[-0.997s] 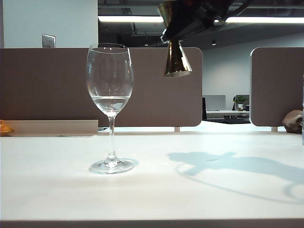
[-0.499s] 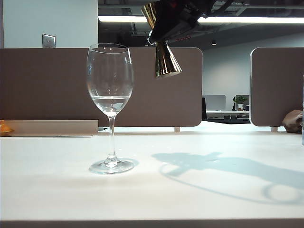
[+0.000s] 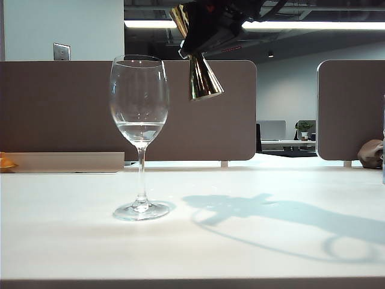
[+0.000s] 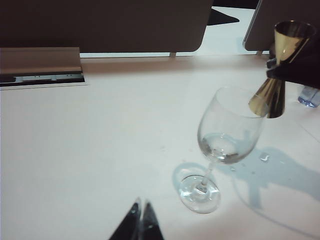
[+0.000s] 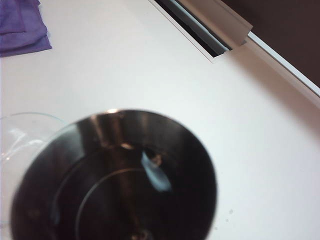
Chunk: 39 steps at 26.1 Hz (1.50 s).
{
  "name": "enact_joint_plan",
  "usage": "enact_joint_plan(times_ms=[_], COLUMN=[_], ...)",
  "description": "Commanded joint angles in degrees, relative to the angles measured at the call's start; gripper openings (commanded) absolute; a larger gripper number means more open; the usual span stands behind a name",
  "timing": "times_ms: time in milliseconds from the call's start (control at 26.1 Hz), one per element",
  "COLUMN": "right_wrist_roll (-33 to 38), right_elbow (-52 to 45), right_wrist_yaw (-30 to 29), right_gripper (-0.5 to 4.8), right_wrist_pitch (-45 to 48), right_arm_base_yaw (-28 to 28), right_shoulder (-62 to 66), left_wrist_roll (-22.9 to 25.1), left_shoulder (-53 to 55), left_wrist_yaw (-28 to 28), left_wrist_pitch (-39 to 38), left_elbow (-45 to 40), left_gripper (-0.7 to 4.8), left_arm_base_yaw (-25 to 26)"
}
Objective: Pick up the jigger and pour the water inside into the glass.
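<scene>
Left gripper (image 4: pixel 140 220) moves well above the table with fingers pressed together, well short of the wine glass (image 3: pixel 139 129), while beyond it the right gripper (image 3: pixel 210 27) grips the gold jigger (image 3: pixel 197 60) upright beside the rim, presumably keeping its contents level before tipping.

The glass (image 3: pixel 139 129) stands on the white table (image 3: pixel 271 247); right gripper (image 3: pixel 207 33) with jigger (image 3: pixel 201 75) hangs just beside its rim; left gripper (image 4: pixel 140 225) well apart
</scene>
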Motion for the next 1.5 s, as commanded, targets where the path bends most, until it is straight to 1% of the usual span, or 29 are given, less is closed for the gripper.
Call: enact_joint_plan(times_ms=[38,115,192,268,575,1342,1496], right_wrist_roll=[-1.8,-1.8,-2.3,-3.3,-4.5,-4.6,-6.2], right_elbow=[0.4,0.4,0.4,0.4,0.4,0.4,0.4], right_wrist_yaw=[0.7,0.7,0.9,2.9,3.5,8.1,10.7], right_gripper=[-0.02,-0.02,-0.02,-0.02,-0.02,-0.02,-0.02], right_wrist_pitch=[1.0,1.0,1.0,1.0,1.1,1.9,2.3], right_arm_base_yaw=[0.6,0.6,0.6,0.6,0.6,0.6,0.6], right_shoulder=[-0.2,-0.2,-0.2,-0.2,-0.2,-0.2,-0.2], left_wrist_roll=[0.3,0.3,0.3,0.3,0.3,0.3,0.3], left_shoulder=[0.0,0.0,0.0,0.0,0.0,0.0,0.0], left_wrist_yaw=[8.1,11.2,10.9,10.9,11.0,11.0,11.0], left_wrist_pitch=[0.6,0.6,0.6,0.5,0.5,0.5,0.5], left_elbow=[0.2,0.2,0.2,0.2,0.2,0.2,0.2], left_gripper=[0.12,0.15,0.23,0.23,0.23,0.23,0.23], left_arm_base_yaw=[0.0,0.0,0.1,0.1,0.1,0.1,0.1])
